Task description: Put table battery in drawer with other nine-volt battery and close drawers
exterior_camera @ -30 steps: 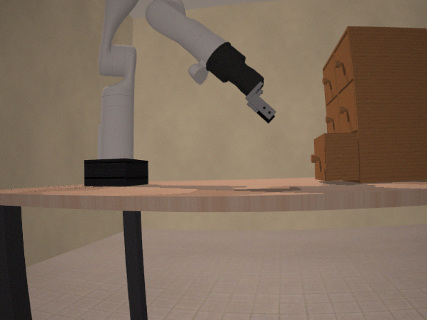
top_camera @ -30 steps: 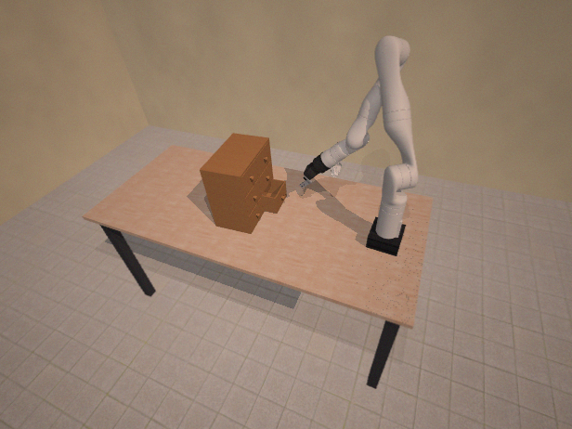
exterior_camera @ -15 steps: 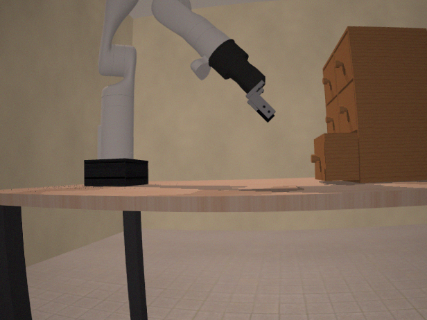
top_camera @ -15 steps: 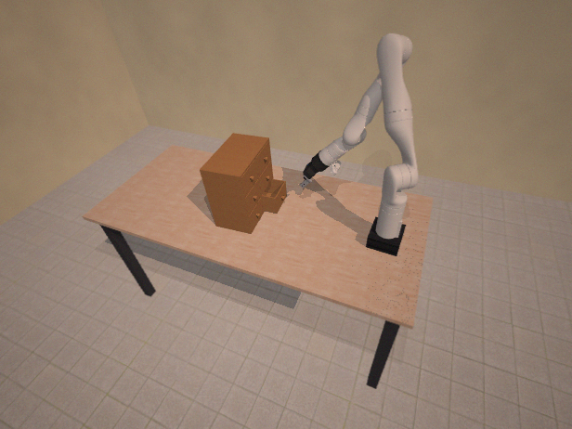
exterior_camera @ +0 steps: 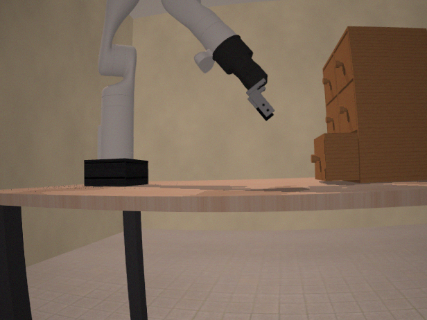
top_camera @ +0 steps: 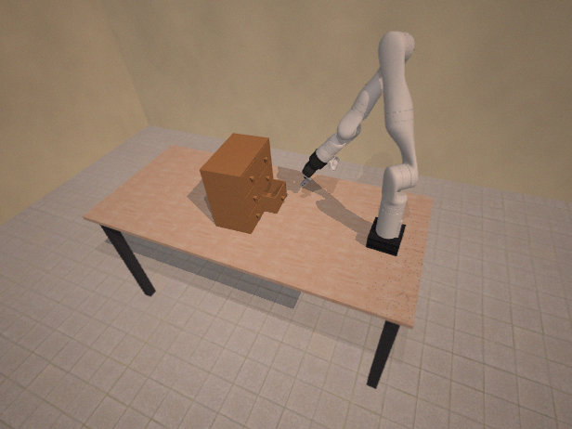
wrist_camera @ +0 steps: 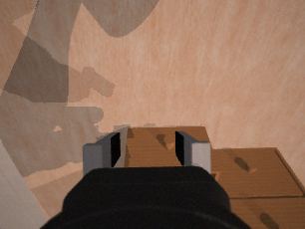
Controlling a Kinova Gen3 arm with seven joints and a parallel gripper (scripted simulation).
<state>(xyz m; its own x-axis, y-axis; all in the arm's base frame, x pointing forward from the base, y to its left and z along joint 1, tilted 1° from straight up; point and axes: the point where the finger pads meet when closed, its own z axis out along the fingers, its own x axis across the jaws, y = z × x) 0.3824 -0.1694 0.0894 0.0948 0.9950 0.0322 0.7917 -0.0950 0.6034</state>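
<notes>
The small wooden chest [top_camera: 232,190] [exterior_camera: 391,104] stands upright on the surface [top_camera: 297,260] [exterior_camera: 208,202] [wrist_camera: 239,70], towards the left edge as the top view shows it, with its drawer fronts facing the robot's base [top_camera: 383,247] [exterior_camera: 104,173], which sits near the right edge. The fronts are laid out in two columns of three, each with a knob. The bottom drawer [top_camera: 274,203] [exterior_camera: 341,157] [wrist_camera: 145,139] in the column nearer the surface's back edge is pulled partly out, its tray still held in the chest and looking about level. The other five fronts look flush with the chest.

The arm [top_camera: 398,116] [exterior_camera: 118,118] reaches up from the base and back down, its end slanting towards the chest. The fingers [top_camera: 305,182] [exterior_camera: 263,104] are released, standing wide apart with nothing between them. They hang above the surface, near its back edge in the top view, in front of the open drawer and apart from it. In the wrist view, that drawer's front and knob show in the gap beyond them.

As for the nine-volt battery, I cannot tell where it is, whether on the surface or in a drawer; the open tray's inside is too small to read. The arm's shadow falls across the surface below the fingers.

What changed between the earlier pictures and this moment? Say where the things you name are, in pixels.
The arm's black wrist [top_camera: 316,160] [exterior_camera: 233,55] [wrist_camera: 150,199] rose slightly and moved toward the chest [top_camera: 232,190] [exterior_camera: 391,104] [wrist_camera: 254,171], so the tool [top_camera: 304,182] [exterior_camera: 266,116] [wrist_camera: 148,143] now points more steeply down. Its fingertips barely shifted. Nothing was visibly taken hold of or let go. The chest and its pulled-out bottom drawer [top_camera: 272,204] [exterior_camera: 341,157] [wrist_camera: 142,143] stayed put.
</notes>
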